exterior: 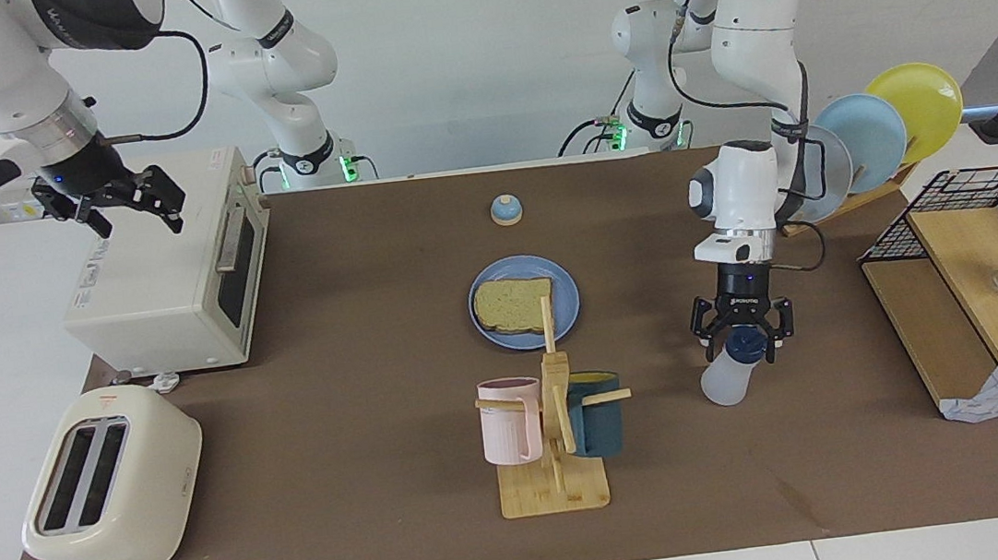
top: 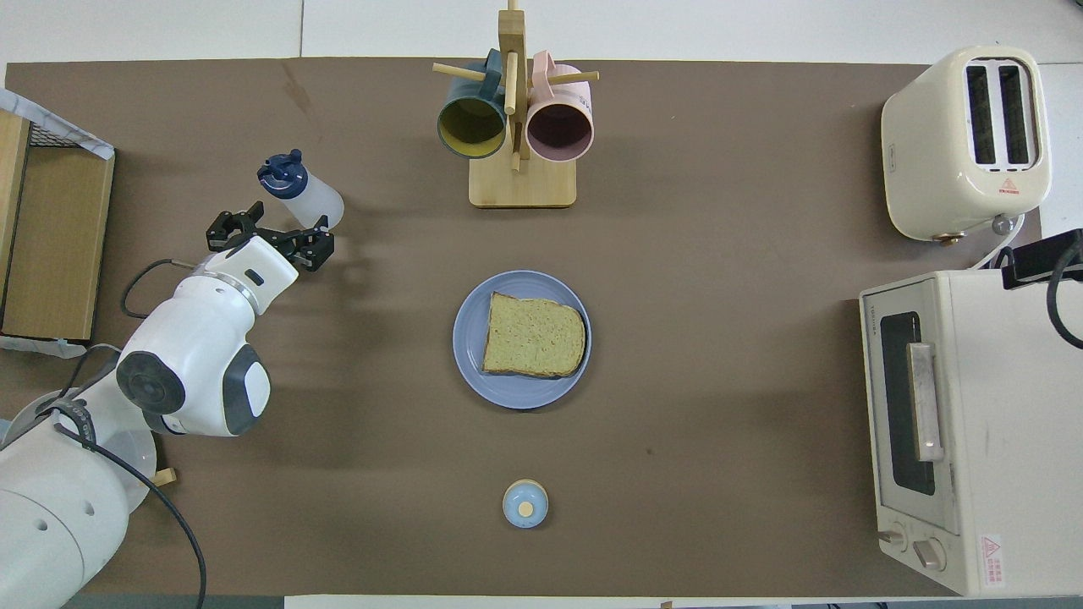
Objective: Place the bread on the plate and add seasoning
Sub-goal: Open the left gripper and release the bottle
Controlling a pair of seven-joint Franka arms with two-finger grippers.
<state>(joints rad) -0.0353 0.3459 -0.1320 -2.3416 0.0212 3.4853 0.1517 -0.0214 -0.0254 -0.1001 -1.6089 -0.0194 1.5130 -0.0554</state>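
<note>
The bread [exterior: 515, 304] lies flat on the blue plate [exterior: 565, 321] in the middle of the table; both also show in the overhead view, bread [top: 534, 336] on plate [top: 474, 372]. The seasoning bottle [exterior: 726, 379] stands upright toward the left arm's end of the table, farther from the robots than the plate, and shows in the overhead view [top: 311, 198]. My left gripper [exterior: 743, 349] is open and slants down close beside the bottle, its fingers low over the table. In the overhead view it [top: 271, 235] sits beside the bottle. My right gripper [exterior: 136, 211] waits open above the toaster oven.
A mug tree [exterior: 551, 441] with a pink and a dark teal mug stands farther from the robots than the plate. A blue-domed bell [exterior: 506, 211] sits nearer the robots. A toaster oven [exterior: 173, 268] and toaster [exterior: 112, 483] are at the right arm's end; racked plates [exterior: 874, 138] and a wire shelf [exterior: 973, 286] at the left arm's end.
</note>
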